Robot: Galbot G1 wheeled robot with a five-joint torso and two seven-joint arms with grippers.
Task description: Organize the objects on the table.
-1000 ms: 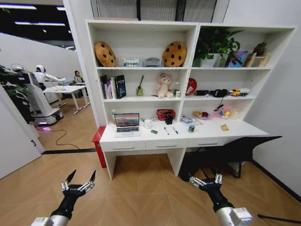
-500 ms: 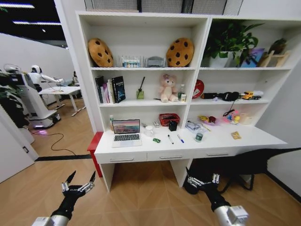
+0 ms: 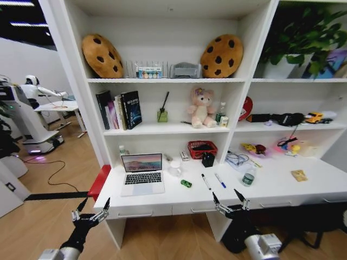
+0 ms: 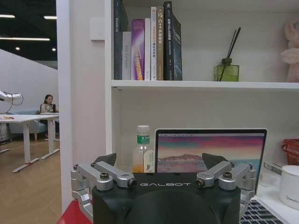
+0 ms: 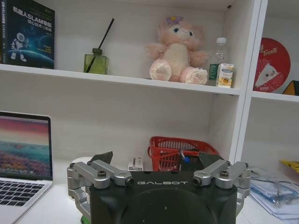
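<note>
Both tools hang low in front of the surface (image 3: 282, 190), fingers spread apart and holding nothing: your left tool (image 3: 91, 212) sits below the surface's left corner, your right tool (image 3: 230, 203) just under its front edge near the middle.

On the surface, the laptop (image 3: 142, 173) stands open at 1 o'clock from your left tool. Judge it the heaviest and stiffest piece, with a fragile screen; take it by the base edge, not the lid. The toy car (image 3: 186, 183) lies just right of it, at 11 o'clock from your right tool; it looks light and liable to roll, so pinch it across its sides. The black pen (image 3: 206, 181) and blue pen (image 3: 220, 180) lie side by side at 12 o'clock from that tool. They are thin and slippery and want a grip mid-shaft. The bottle (image 3: 248, 176) stands upright at 1 o'clock. It looks smooth and tippable, so clamp its body. The packet (image 3: 298, 175), far at 2 o'clock, looks flat and soft, so catch an edge.
</note>
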